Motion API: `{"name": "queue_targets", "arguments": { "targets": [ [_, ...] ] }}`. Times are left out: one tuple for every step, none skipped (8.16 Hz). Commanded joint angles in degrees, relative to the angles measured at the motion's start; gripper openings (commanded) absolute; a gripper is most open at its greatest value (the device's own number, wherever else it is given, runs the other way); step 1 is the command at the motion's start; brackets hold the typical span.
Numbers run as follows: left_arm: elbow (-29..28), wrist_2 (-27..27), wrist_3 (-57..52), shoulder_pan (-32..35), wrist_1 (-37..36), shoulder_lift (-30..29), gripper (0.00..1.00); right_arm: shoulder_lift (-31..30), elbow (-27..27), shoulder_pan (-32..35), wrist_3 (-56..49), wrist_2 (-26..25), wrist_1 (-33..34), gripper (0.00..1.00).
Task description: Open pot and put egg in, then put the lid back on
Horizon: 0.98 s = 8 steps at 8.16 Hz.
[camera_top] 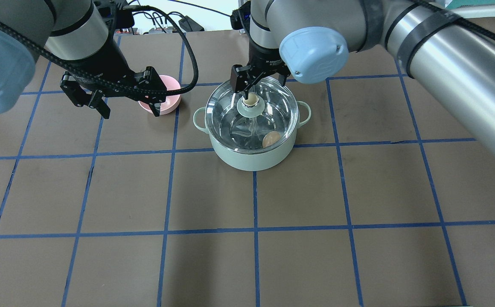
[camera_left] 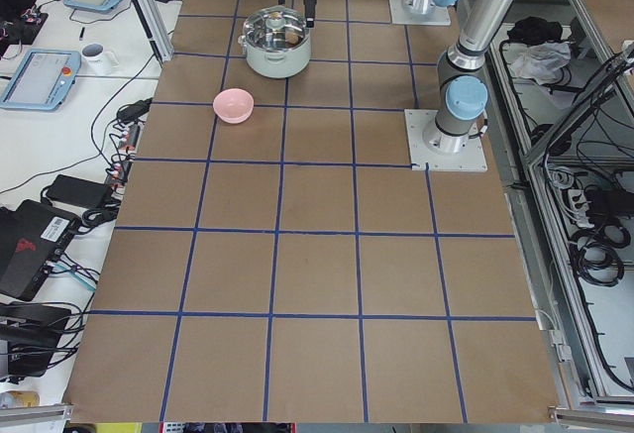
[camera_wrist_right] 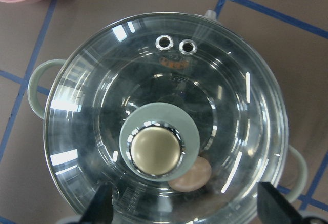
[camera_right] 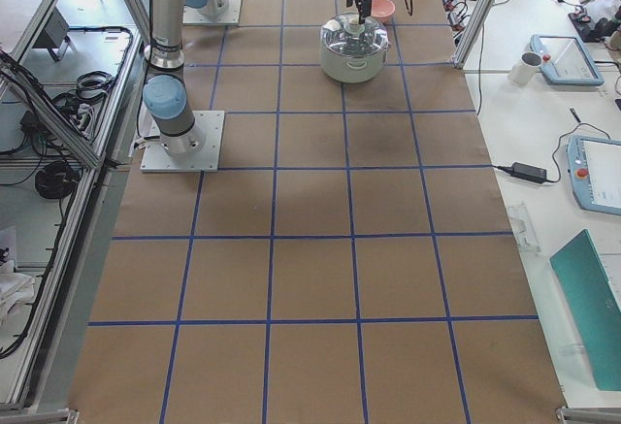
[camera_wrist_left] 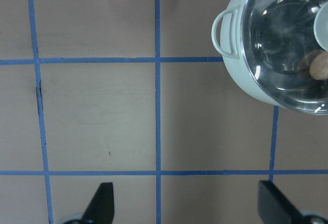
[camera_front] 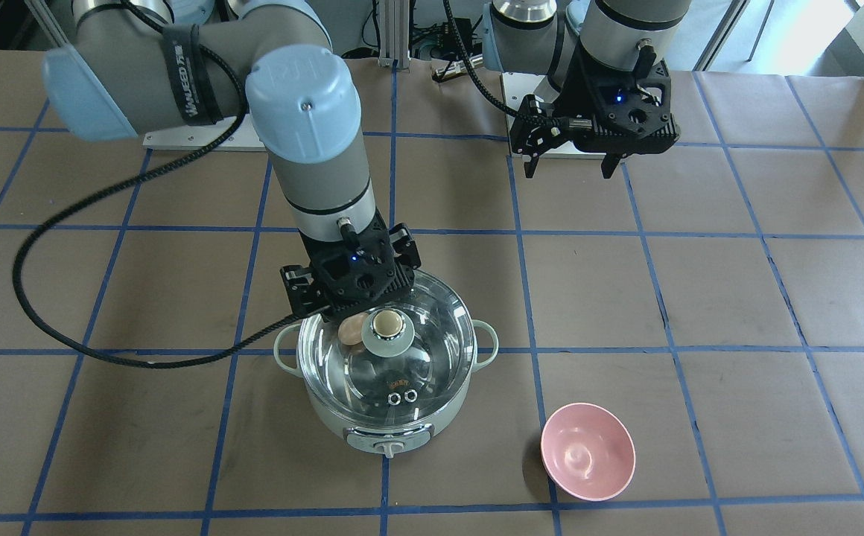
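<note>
The mint-green pot [camera_top: 251, 161] stands on the table, its control knob on the side away from the robot [camera_front: 389, 447]. The clear glass lid [camera_wrist_right: 230, 106] sits on its rim, tan knob [camera_wrist_right: 155, 149] up. The brown egg [camera_wrist_right: 190, 175] lies inside the pot under the glass, also seen in the overhead view [camera_top: 271, 139]. My right gripper [camera_wrist_right: 187, 203] is open directly above the lid's knob, fingers [camera_wrist_right: 102, 206] spread wide on either side and holding nothing. My left gripper [camera_wrist_left: 187, 198] is open and empty, hovering over bare table left of the pot [camera_wrist_left: 225, 26].
A pink bowl [camera_front: 587, 450] stands on the table on my left side, beyond the left gripper [camera_top: 130, 111]. Blue tape lines grid the brown table. The right arm's black cable [camera_front: 104, 350] loops over the table beside the pot.
</note>
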<state>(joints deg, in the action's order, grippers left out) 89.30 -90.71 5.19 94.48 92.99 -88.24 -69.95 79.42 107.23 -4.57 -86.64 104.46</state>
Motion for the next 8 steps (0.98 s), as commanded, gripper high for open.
{"name": "queue_targets", "arguments": {
  "targets": [
    [0.0, 0.0, 0.0, -0.1, 0.0, -0.1, 1.0, -7.5, 0.1, -8.0, 2.7, -2.6, -7.3, 1.0],
    [0.0, 0.0, 0.0, -0.1, 0.0, 0.0, 1.0, -10.2, 0.1, -12.7, 2.8, -2.7, -11.1, 1.0],
    [0.0, 0.0, 0.0, -0.1, 0.0, 0.0, 1.0, -12.2, 0.1, -16.2, 3.1, -3.4, -14.2, 1.0],
    [0.0, 0.0, 0.0, -0.1, 0.0, 0.0, 1.0, -13.7, 0.0, -18.4, 3.9, -3.5, -17.3, 1.0],
    [0.0, 0.0, 0.0, -0.1, -0.1, 0.0, 1.0, -14.9, 0.0, -19.4, 4.0, -3.5, -18.2, 1.0],
    [-0.1, 0.0, 0.0, -0.3, -0.1, 0.0, 1.0, -15.5, 0.3, -19.5, 4.1, -3.5, -18.6, 1.0],
    [-0.1, 0.0, 0.0, -0.4, -0.1, 0.0, 1.0, -15.5, 0.5, -19.5, 4.1, -3.5, -19.1, 1.0],
    [-0.1, 0.0, 0.0, -0.4, -0.1, 0.0, 1.0, -15.5, 0.5, -19.5, 4.0, -3.3, -19.0, 1.0]
  ]
}}
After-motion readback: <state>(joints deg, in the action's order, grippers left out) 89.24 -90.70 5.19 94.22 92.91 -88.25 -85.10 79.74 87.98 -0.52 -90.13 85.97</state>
